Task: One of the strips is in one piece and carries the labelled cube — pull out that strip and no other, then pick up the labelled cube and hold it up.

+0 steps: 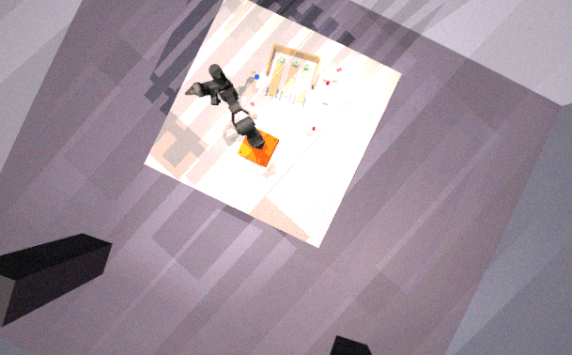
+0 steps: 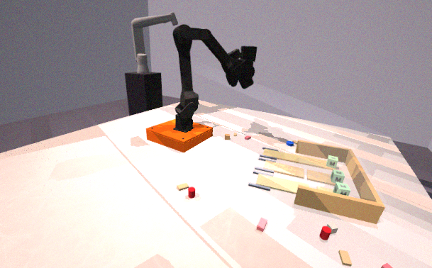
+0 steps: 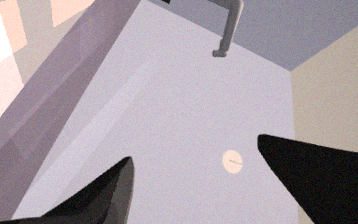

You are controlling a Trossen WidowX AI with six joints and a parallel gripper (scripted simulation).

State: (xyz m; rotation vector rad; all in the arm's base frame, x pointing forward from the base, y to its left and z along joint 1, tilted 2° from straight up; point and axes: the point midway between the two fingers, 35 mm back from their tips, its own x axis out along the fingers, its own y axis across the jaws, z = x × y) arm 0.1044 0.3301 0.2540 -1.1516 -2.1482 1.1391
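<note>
Green labelled cube rests on the unbroken strip inside the wooden frame, well below and apart from the gripper, whose fingers stand spread and hold nothing; strip extraction appears pending, requiring descent to that strip's near end.

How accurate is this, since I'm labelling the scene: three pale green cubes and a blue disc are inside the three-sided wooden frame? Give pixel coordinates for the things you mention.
The disc is misplaced: the blue disc point(image 1: 256, 76) point(image 2: 289, 143) lies outside the three-sided wooden frame point(image 1: 296, 53) point(image 2: 342, 205), as the top view shows. The three pale green cubes point(image 1: 296, 64) point(image 2: 338, 176) are inside.
</note>
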